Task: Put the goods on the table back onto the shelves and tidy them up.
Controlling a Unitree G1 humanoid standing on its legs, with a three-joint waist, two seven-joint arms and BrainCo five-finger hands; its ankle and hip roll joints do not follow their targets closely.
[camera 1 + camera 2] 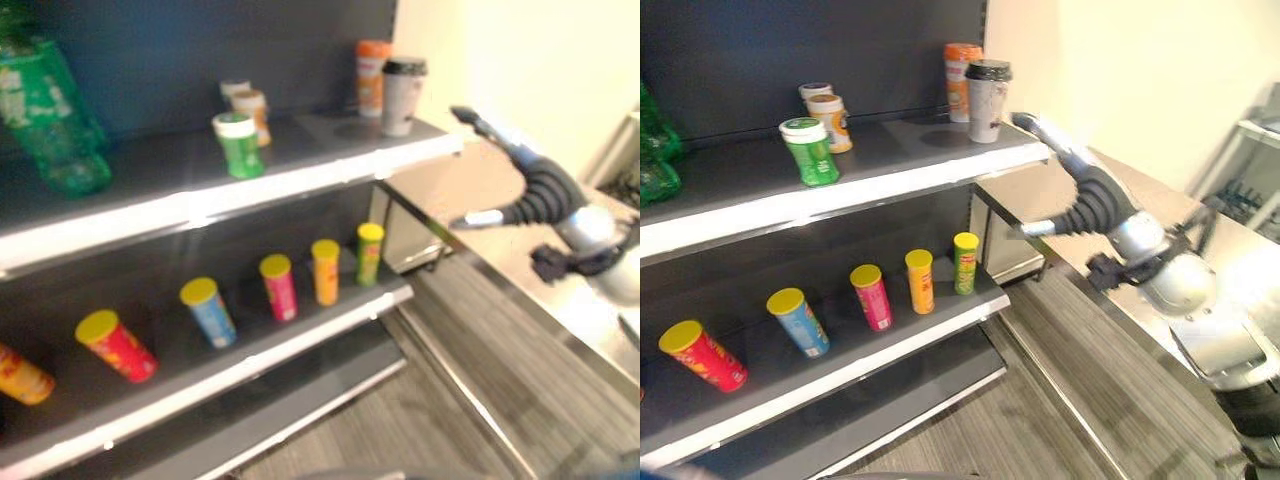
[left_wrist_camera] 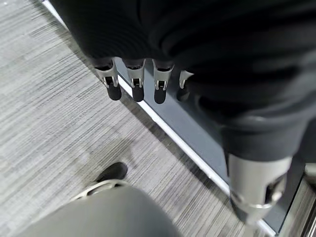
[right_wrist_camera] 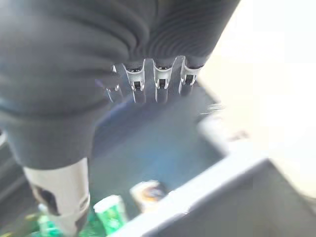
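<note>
My right hand (image 1: pixel 1092 203) hovers over the steel table (image 1: pixel 470 180), just right of the upper shelf's (image 1: pixel 330 170) end, open with straight fingers and nothing in it. Close to it on that shelf stand a grey cup with a black lid (image 1: pixel 987 99) and an orange canister (image 1: pixel 961 78). Further left are a green can (image 1: pixel 810 151), a small orange-labelled jar (image 1: pixel 830 121) and green bottles (image 1: pixel 50 110). In the right wrist view the fingers (image 3: pixel 159 85) point over the shelf toward the green can (image 3: pixel 111 211). My left hand (image 2: pixel 137 84) hangs open above the floor.
The lower shelf (image 1: pixel 890 350) carries a row of several yellow-lidded tubes, among them a green one (image 1: pixel 965 262), an orange one (image 1: pixel 920 281), a pink one (image 1: pixel 871 297), a blue one (image 1: pixel 800 321) and a red one (image 1: pixel 703 355). Grey striped floor (image 1: pixel 430 420) runs between shelf and table.
</note>
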